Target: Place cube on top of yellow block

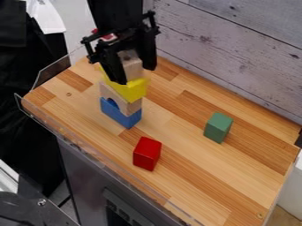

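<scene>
"Camera view: gripper condition?"
"Far left, jaws seemingly closed on the wooden cube, which sits atop the yellow block."
"Other items?"
"Red block near; green block right."

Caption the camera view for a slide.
Gripper and wooden cube at the yellow block crowning a tower, with red block and green block standing apart on the wooden tabletop.

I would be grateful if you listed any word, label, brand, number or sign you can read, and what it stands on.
None can be read.
Red wooden block, green wooden block, yellow wooden block: no print on the sides in view.
Dark grey panel below the wooden tabletop: small marks, too small to tell whether they are print.
</scene>
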You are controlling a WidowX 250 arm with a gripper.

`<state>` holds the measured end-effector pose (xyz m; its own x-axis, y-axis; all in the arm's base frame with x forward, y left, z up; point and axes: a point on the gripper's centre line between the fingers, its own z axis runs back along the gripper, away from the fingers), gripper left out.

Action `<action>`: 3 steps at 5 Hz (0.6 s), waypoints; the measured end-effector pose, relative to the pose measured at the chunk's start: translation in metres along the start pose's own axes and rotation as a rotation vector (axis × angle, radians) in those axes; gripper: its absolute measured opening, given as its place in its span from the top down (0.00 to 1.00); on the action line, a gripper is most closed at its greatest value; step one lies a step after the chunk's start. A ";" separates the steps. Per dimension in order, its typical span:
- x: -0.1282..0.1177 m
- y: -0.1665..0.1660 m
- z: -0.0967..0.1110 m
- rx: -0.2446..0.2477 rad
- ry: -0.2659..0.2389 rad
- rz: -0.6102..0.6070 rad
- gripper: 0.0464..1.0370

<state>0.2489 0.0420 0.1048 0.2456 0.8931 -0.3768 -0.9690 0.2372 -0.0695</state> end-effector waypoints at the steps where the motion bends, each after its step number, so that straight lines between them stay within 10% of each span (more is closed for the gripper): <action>1: 0.002 -0.002 0.011 0.008 -0.028 0.009 0.03; 2: -0.002 -0.012 0.030 0.021 -0.081 -0.038 0.04; 3: -0.026 -0.031 0.035 0.149 -0.129 -0.215 0.04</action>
<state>0.2735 0.0246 0.1488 0.4560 0.8551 -0.2468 -0.8817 0.4718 0.0053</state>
